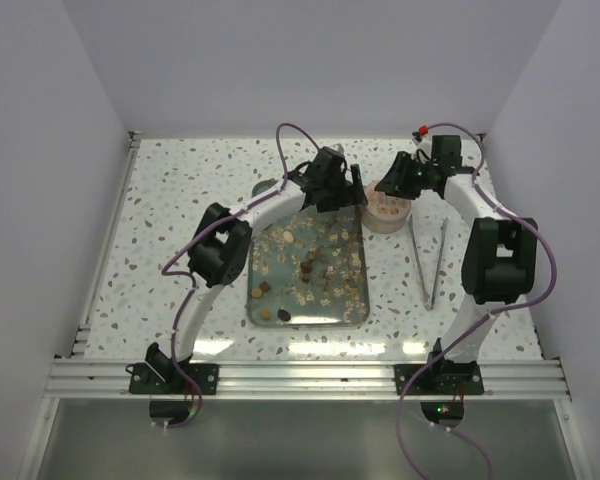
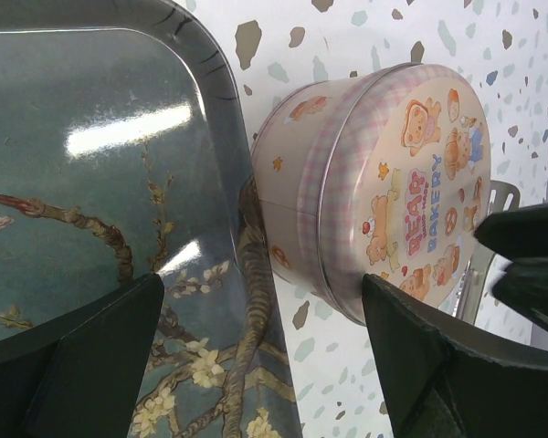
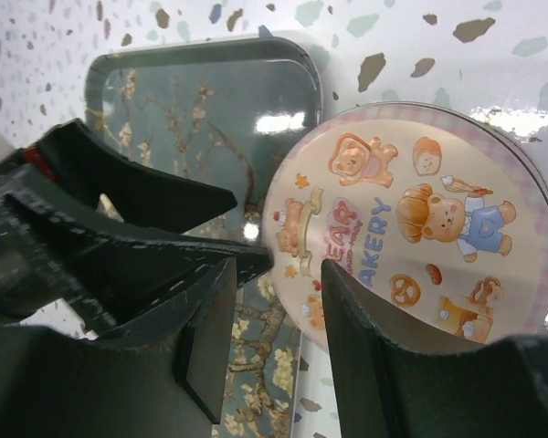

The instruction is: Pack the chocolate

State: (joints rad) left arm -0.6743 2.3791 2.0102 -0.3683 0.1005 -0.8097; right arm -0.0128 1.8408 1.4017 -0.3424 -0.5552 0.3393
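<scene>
Mid-tabletop (image 1: 170,190), chocolate (image 1: 308,268) lay loose on a tray (image 1: 310,324) beside a lidded tin (image 2: 384,182). Left jaws gaped toward the tin, presumably to open it. The right jaws were part open.

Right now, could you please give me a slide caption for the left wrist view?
Open left end effector poised at the round pink bear-print bakery tin beside the blossom-painted metal tray.

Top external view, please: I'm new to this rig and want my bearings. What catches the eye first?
The glossy blue-green rectangular tray with a blossom print sits mid-table, strewn with small brown and cream chocolate pieces. Just past its far right corner stands a round pink metal tin with cartoon bears on its closed lid.
</scene>
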